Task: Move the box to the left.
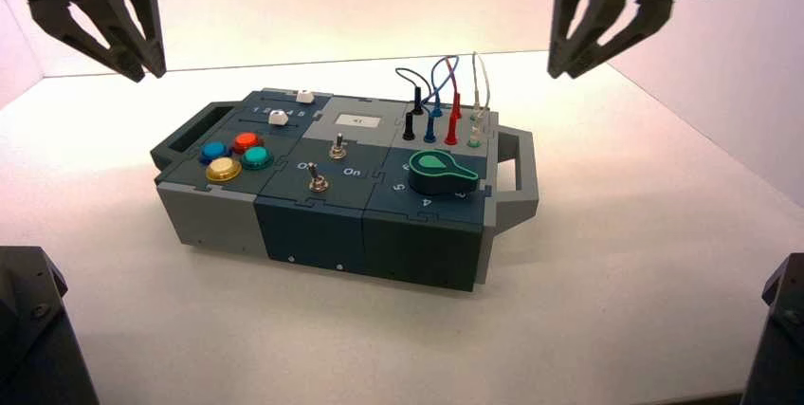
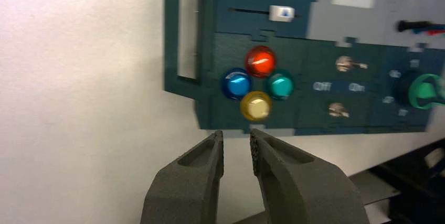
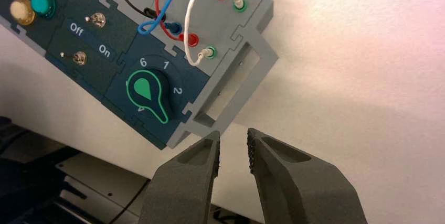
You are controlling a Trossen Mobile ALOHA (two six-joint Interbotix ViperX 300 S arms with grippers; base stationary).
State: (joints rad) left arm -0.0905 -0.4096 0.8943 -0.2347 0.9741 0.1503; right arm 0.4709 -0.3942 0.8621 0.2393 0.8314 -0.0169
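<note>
The left gripper [image 1: 148, 75] was held above the desk's far left part, its jaws slightly parted with nothing gripped. The right gripper [image 1: 566, 74] was held likewise, released and empty, beyond the box's right end. The box [image 1: 308, 225] was set on the desk [image 1: 379, 339], between the arms and left of its middle, with no contact made by either claw. The approach was judged to be the step in hand. For the next move, both claws would need to be lowered to the dark left handle [image 2: 171, 35] and the grey right handle [image 3: 246, 95], so that the box could be shifted evenly towards the desk's left edge. Near the right handle, the plugged wires [image 3: 190, 19] and green-rimmed knob [image 3: 149, 90] could be snagged; by the left one, the coloured buttons [image 2: 260, 61] might be pressed.
</note>
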